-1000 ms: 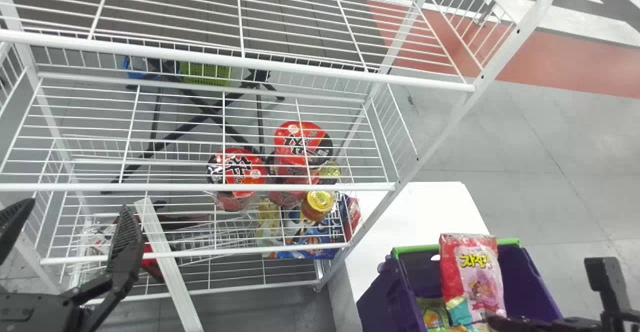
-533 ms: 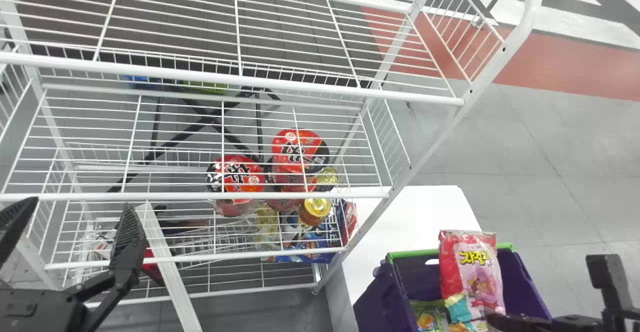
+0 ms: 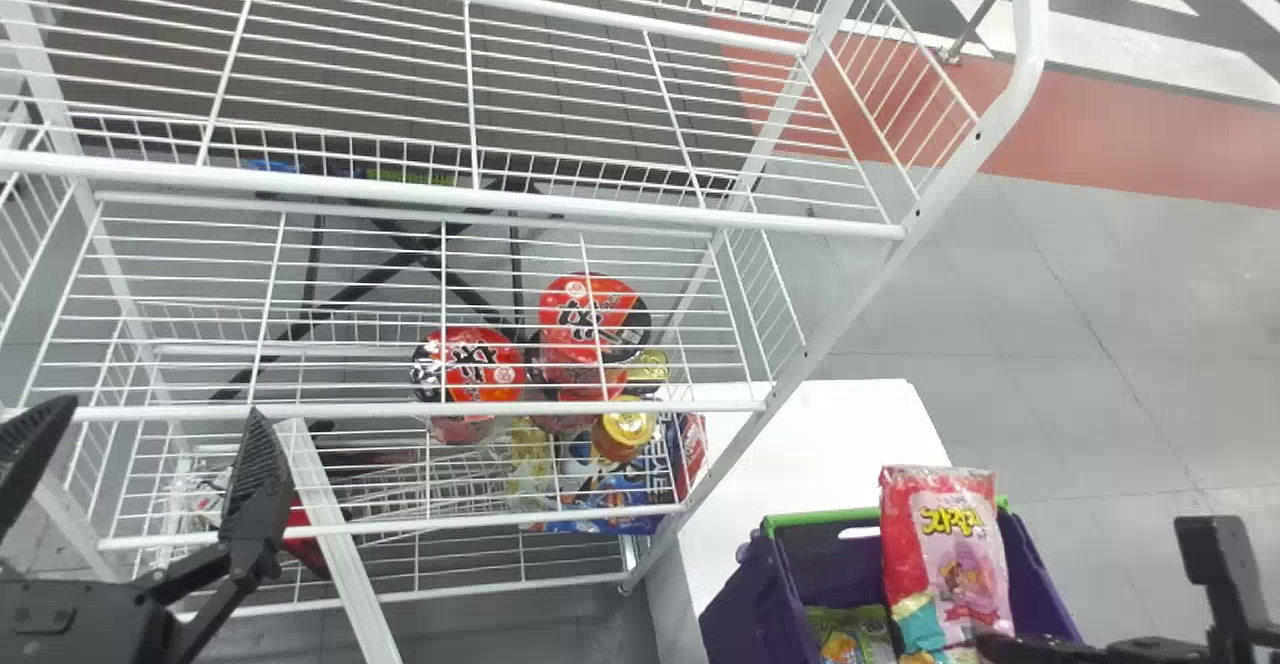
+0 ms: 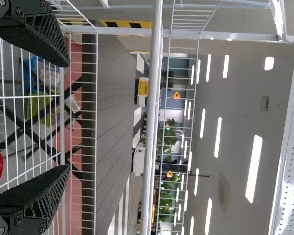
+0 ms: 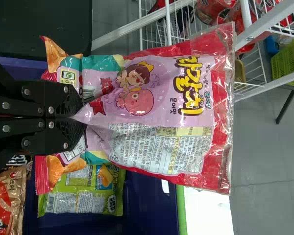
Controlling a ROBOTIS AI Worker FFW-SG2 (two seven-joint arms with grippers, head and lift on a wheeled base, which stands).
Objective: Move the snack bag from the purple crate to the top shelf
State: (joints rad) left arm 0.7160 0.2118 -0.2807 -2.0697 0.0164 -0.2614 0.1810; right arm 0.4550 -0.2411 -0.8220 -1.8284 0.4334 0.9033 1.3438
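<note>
And you've got the snack bag (image 3: 955, 554) pinched in your right gripper (image 3: 998, 642) over the purple crate (image 3: 745, 594), green packet (image 5: 83, 193) and orange packet (image 5: 6, 200) inside, your left gripper (image 3: 160, 411) spread wide, well left of it.

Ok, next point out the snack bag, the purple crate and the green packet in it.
Snack bag (image 5: 161, 105): right wrist view, printed face.
Purple crate (image 3: 743, 599): head view, outer side wall.
Green packet (image 5: 83, 192): right wrist view, middle of its face.
</note>
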